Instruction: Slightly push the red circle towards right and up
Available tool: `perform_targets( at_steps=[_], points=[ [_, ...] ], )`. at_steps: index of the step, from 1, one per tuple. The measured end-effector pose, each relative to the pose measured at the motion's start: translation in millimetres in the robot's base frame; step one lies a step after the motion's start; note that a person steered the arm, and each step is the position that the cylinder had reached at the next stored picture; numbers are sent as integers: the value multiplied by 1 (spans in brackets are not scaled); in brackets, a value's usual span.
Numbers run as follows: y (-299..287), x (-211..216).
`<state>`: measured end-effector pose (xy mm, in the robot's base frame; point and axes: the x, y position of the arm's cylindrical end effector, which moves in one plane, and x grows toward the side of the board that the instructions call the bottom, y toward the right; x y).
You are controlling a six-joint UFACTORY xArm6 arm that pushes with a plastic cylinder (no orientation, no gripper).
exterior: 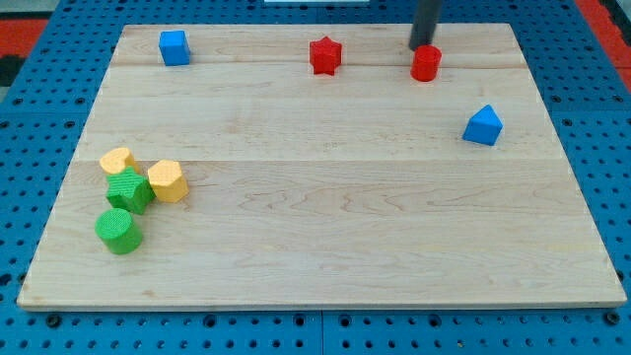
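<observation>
The red circle [426, 63] is a short red cylinder near the view's top edge of the wooden board [325, 247], right of centre. My tip [423, 46] comes down from the view's top and ends just above and slightly left of the red circle, touching or nearly touching its upper side. A red star [324, 55] lies to the left of the circle.
A blue cube [175, 46] sits at the top left. A blue house-shaped block [483, 125] lies at the right. At the lower left cluster a yellow block [117, 161], a yellow hexagon [168, 180], a green block [129, 189] and a green cylinder [119, 230].
</observation>
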<state>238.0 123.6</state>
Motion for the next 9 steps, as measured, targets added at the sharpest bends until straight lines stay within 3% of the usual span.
perform_targets(
  at_steps=[1, 4, 6, 8, 9],
  points=[
    [-33, 1],
    [22, 42],
    [25, 79],
    [33, 51],
    [32, 56]
  ],
)
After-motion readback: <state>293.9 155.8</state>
